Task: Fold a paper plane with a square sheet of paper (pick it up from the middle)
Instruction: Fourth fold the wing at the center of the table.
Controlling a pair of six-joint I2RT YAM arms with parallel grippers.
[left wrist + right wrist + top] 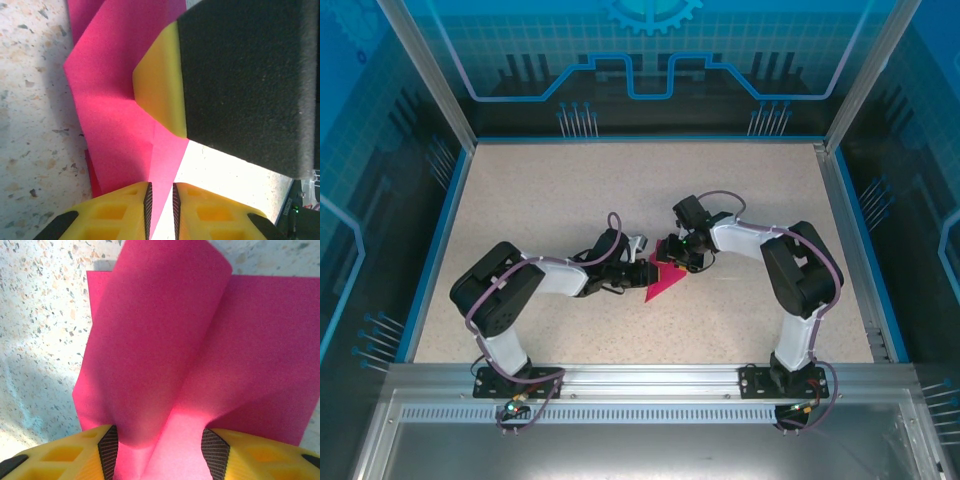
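Magenta-pink square sheet of paper (165, 340) mid-fold: left gripper (161, 194) part open over the sheet, curl between right gripper's open fingers; next, likely flatten crease.

**Left arm** (505, 290): shoulder link leans left from its base. The forearm is folded low and reaches right toward the centre.

**Left gripper** (642, 272): held low and pointing right. In the wrist view its yellow fingers (125, 207) stand close together, with a slim gap between the ribbed pads. The sheet of paper (115, 100) shows in that gap, but the pads do not pinch it.

**Right arm** (800, 275): the elbow is raised on the right. The pale forearm reaches left and down toward the centre.

**Right gripper** (678, 248): faces the left gripper, just beside it. Its fingers (75, 455) stand about half apart, with a raised fold of the sheet between the two pads, not yet gripped.
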